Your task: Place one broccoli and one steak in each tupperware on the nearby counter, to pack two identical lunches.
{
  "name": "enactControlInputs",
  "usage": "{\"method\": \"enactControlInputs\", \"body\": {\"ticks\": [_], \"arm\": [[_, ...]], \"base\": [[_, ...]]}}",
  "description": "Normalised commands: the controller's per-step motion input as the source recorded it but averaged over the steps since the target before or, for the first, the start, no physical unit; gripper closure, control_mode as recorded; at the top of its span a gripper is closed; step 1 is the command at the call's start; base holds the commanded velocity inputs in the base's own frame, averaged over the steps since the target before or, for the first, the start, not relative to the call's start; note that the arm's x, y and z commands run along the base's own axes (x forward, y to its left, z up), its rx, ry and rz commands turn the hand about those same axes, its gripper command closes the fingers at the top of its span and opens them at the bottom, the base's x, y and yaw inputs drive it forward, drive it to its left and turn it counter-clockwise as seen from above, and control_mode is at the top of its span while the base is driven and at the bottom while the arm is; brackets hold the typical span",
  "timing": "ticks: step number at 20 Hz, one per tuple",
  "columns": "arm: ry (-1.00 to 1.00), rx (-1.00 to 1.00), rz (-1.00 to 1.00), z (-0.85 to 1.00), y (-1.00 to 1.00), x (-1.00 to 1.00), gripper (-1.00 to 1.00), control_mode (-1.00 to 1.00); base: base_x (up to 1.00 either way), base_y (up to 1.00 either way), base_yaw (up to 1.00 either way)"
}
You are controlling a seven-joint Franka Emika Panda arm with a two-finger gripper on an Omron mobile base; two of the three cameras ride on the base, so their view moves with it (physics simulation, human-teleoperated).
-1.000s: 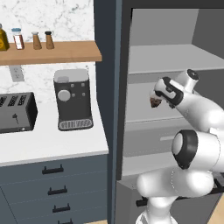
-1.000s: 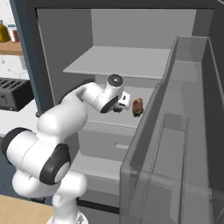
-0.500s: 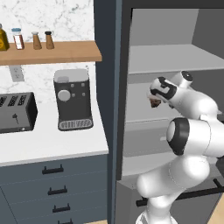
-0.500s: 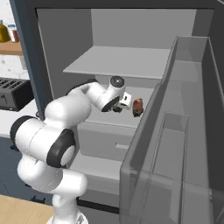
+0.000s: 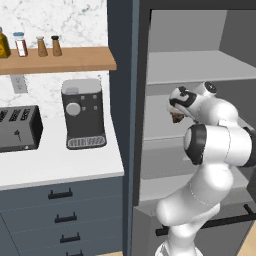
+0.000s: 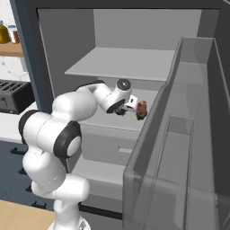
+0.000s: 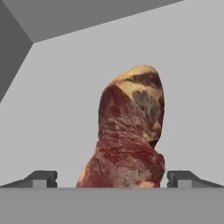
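Steak point(image 7: 129, 135), marbled red with a fatty cap, is seen lying on the grey fridge shelf point(image 6: 108, 121), just ahead of the gripper point(image 7: 111, 177), whose jaws are spread wide to either side of it, nothing clamped. Soft, floppy, likely slick: best pinched across the thick middle. Left of the fridge, the white counter point(image 5: 60, 167) carries a coffee machine point(image 5: 83, 114) and toaster point(image 5: 19, 128).

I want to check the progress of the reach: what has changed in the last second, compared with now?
The arm folded its elbow closer to the fridge, and the hand moved in closer to the steak on the fridge shelf, jaws open on either side of it, not yet gripping. Steak, toaster and coffee machine kept their places.
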Motion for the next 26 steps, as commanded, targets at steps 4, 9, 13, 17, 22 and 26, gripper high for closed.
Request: {"method": "enactControlInputs", "body": {"ticks": [4, 9, 13, 17, 22, 26], "arm": [[0.0, 0.0, 0.0, -0.16, -0.07, 0.25, -1.0, -1.0], [0.0, -0.03, 0.01, -0.39, 0.03, 0.16, 1.0, -1.0], [0.01, -0.01, 0.11, -1.0, 0.52, -0.05, 1.0, -1.0], [0.0, 0.04, 0.11, -0.91, 0.18, -0.31, 1.0, -1.0], [0.0, 0.02, 0.08, -0.59, 0.0, -0.34, 1.0, -1.0], [0.0, 0.0, 0.11, -0.03, 0.0, -0.5, 1.0, -1.0]], "base": [[0.0, 0.0, 0.0], [0.0, 0.0, 0.0], [0.0, 0.0, 0.0], [0.0, 0.0, 0.0], [0.0, 0.0, 0.0], [0.0, 0.0, 0.0]]}}
